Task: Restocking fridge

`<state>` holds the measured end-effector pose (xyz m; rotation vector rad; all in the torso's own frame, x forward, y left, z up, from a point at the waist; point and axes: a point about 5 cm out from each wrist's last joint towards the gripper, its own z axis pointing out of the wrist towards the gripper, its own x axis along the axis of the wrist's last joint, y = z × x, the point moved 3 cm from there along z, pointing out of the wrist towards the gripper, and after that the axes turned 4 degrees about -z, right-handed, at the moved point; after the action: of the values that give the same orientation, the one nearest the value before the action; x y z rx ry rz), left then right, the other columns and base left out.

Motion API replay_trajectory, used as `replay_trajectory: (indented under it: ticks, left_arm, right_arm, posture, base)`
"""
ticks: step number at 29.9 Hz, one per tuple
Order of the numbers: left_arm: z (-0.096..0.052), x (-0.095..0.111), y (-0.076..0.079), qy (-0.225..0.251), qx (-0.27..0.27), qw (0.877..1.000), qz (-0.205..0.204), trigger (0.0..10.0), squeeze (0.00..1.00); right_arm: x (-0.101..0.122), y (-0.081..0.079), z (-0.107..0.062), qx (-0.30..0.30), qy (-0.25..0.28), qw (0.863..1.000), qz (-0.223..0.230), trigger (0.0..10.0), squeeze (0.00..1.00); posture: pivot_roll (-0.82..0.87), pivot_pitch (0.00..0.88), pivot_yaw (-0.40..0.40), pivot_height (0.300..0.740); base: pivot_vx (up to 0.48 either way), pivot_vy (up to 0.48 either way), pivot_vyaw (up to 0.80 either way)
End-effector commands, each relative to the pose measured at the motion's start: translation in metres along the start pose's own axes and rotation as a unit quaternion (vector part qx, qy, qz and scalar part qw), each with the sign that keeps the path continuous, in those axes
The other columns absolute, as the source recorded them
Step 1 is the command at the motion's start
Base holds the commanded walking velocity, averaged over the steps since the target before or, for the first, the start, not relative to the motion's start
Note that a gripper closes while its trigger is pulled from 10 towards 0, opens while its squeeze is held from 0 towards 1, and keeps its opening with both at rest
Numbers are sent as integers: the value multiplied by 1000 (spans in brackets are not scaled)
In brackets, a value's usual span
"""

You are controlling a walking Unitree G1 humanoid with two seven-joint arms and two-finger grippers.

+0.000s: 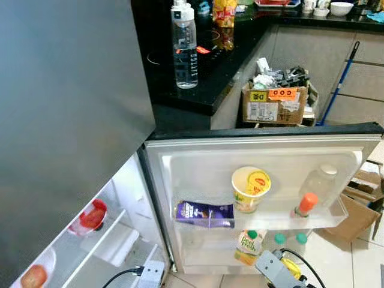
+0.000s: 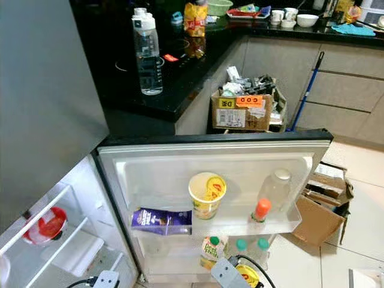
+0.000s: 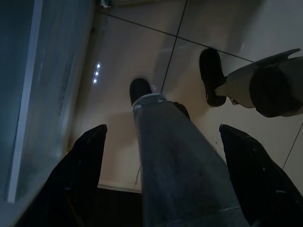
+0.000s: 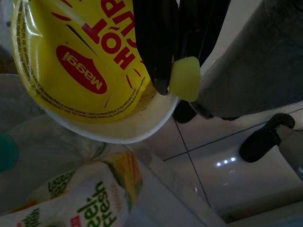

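Note:
The fridge door [image 1: 264, 156] stands open, and its upper shelf holds a yellow Maggi noodle cup [image 1: 251, 187], a purple chocolate pack [image 1: 204, 212] and a clear bottle with an orange cap [image 1: 312, 195]. On the lower shelf are a juice carton [image 1: 251, 245] and green-capped bottles [image 1: 280, 239]. My right gripper [image 4: 173, 80] is low in front of that lower shelf, shut on the rim of a second yellow noodle cup [image 4: 80, 66], close to the juice carton [image 4: 71, 203]. My left gripper [image 3: 162, 130] hangs open over the floor beside my leg.
A water bottle [image 1: 184, 48] and a snack bag [image 1: 224, 13] stand on the black counter. A full cardboard box [image 1: 276, 102] and a blue mop handle [image 1: 339, 81] are behind the door, with more cardboard [image 1: 360, 210] at right. Inside the fridge sit a red bowl [image 1: 90, 217] and a fruit [image 1: 34, 276].

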<state>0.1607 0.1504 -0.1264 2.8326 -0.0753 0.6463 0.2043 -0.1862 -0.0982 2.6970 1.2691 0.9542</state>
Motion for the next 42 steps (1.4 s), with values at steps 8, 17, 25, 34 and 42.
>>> replay_trajectory:
  ticks: [8,17,25,34,42]
  left_arm:
    - [0,-2,-1,-3,3,1000,-2,10000,0]
    - [-1,-1,-2,1,4,1000,-8,10000,0]
    - [-1,1,-2,10,-8,1000,-9,10000,0]
    - [-1,0,1,4,-27,1000,4,10000,0]
    - [-1,0,-1,7,-13,1000,-13,10000,0]
  right_arm:
    - [3,0,0,2,6,1000,-8,10000,0]
    - [4,1,1,2,7,1000,-11,10000,0]
    - [12,5,1,6,24,999,-27,10000,0]
    - [29,15,2,6,55,997,-56,10000,0]
    - [64,8,1,87,126,985,-85,10000,0]
  posture:
    - [-136,0,-1,740]
    - [-136,0,0,740]
    - [-140,0,1,740]
    - [-141,0,0,740]
    - [-140,0,0,740]
  base:
    - [-241,0,0]
    - [-170,0,0]
    - [0,0,0]
    - [0,-362,0]
    - [0,-176,0]
